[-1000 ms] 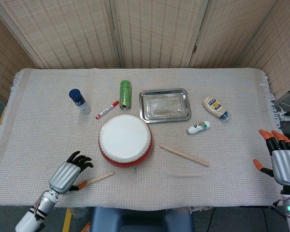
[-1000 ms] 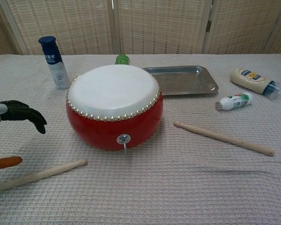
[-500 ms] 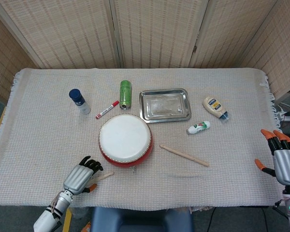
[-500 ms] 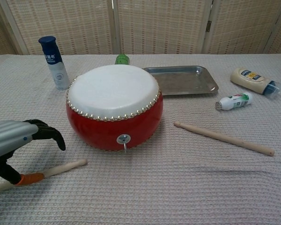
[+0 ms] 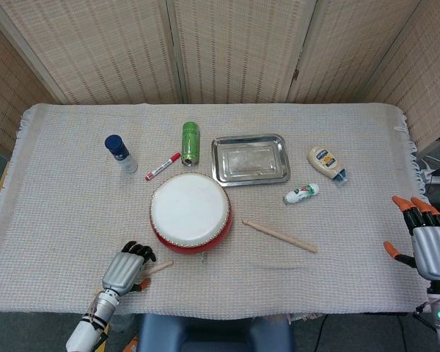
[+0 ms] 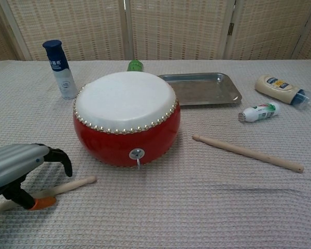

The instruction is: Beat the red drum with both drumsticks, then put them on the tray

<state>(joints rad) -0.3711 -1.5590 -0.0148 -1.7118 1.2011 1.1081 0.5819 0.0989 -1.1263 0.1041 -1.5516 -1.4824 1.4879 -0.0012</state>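
Left fingers [image 6: 59, 156]: curled down over the near stick [image 6: 72, 183]; whether they gripped it, you couldn't tell
Left hand [image 5: 124, 267]: your hand sat low at the table's front edge, just beside the drum [image 5: 190, 213]
Right fingers [image 5: 413, 207]: spread apart, holding nothing
Right hand [image 5: 428, 246]: you had it off the cloth's right edge
Far stick [image 5: 279, 236]: lay flat right of the drum; apart from it
Tray [image 5: 221, 173]: just behind the drum
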